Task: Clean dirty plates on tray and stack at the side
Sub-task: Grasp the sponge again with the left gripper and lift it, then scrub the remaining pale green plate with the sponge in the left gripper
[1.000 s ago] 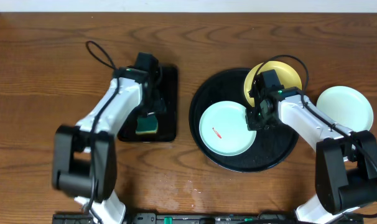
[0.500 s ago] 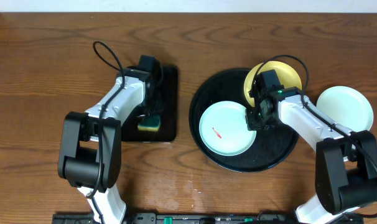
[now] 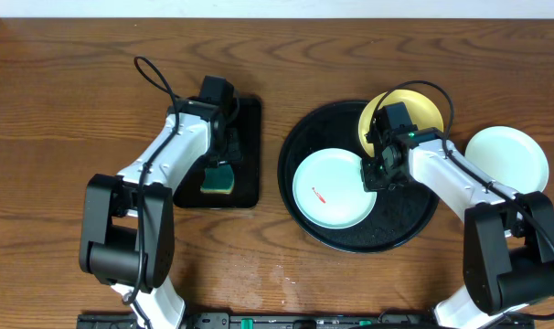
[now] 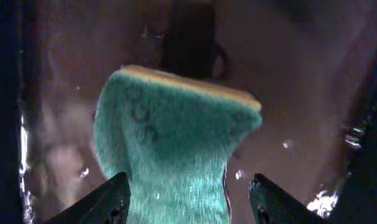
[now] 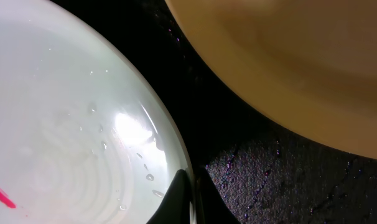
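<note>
straddling the green sponge [image 4: 170,124] on the rectangular tray [image 3: 250,119], the left gripper [image 4: 191,196] stands open, while the right gripper [image 5: 186,199], pinched shut, meets the rim of the smeared blue plate [image 3: 332,174] on the round black tray [image 3: 300,137], yellow plate [image 3: 423,111] behind, another pale plate [image 3: 506,157] beside it.

The tray [image 3: 400,217] holds two obstacles: a pale blue plate [image 3: 330,189] filling its left-front part, and a yellow plate [image 3: 425,111] at its far rim. The right hand [image 3: 372,176] and its arm [image 3: 451,174] lie across the tray's right half and block entry from that side. Bare tray floor shows at front-right. A second blue plate [image 3: 507,157] sits just right of the tray. To the tray's left, a strip of bare bench [image 3: 270,210] is passable up to the sponge tray [image 3: 248,114].
</note>
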Robot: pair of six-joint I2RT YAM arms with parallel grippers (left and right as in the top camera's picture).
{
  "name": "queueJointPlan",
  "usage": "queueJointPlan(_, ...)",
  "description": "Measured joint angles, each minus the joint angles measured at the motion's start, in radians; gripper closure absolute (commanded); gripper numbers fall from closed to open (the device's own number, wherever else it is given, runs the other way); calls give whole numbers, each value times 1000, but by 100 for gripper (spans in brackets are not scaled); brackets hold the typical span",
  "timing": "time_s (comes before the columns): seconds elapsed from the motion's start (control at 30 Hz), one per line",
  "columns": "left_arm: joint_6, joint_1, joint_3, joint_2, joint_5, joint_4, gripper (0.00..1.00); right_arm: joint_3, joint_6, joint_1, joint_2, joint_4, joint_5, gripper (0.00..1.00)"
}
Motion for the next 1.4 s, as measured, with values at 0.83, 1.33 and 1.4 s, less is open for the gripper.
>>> queueJointPlan(0.83, 0, -7, -2, -99, 10, -9, 93, 0, 0, 0, 0, 2, 0, 99)
queueJointPlan(1.33, 3, -19, 123, -50, 107, -167, 93, 0, 5, 0, 0, 2, 0, 99)
queueJointPlan(1.4, 2, -36, 170, -77, 159, -165, 92, 0, 16, 0, 0, 2, 1, 99)
